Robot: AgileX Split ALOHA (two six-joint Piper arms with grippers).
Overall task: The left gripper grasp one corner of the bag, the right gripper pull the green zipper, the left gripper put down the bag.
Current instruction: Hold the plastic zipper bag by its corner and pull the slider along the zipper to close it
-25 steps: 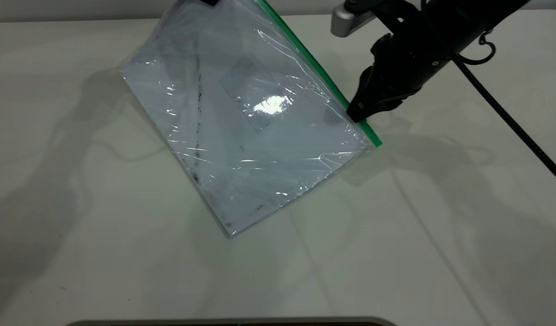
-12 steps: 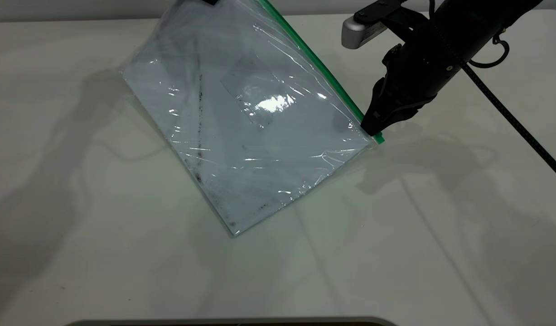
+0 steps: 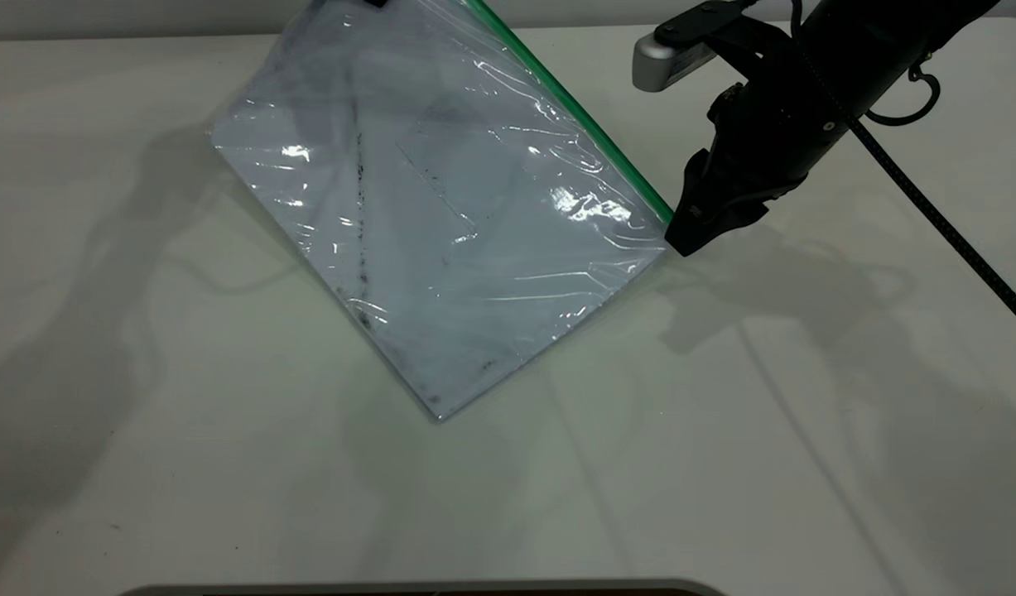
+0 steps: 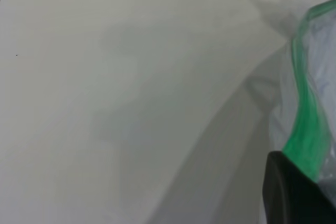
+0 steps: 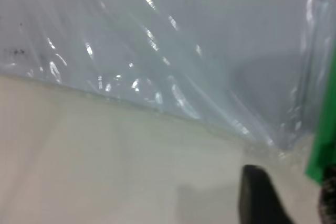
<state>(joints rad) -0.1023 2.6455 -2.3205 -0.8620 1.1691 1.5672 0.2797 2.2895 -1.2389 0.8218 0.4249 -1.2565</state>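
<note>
Black right gripper (image 3: 681, 236) is opening at the lower end of the green zipper (image 3: 574, 108); one bag (image 3: 441, 215) is held tilted above the table (image 3: 723, 455), its upper corner pinched by the left gripper (image 3: 373, 3).

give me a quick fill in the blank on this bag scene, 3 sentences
1. The zipper along the bag's edge is coloured ____.
2. The right gripper is at the bag's ____ corner, the near end of the zipper.
3. The bag's lowest corner rests on the ____.

Missing words: green; right; table
</note>
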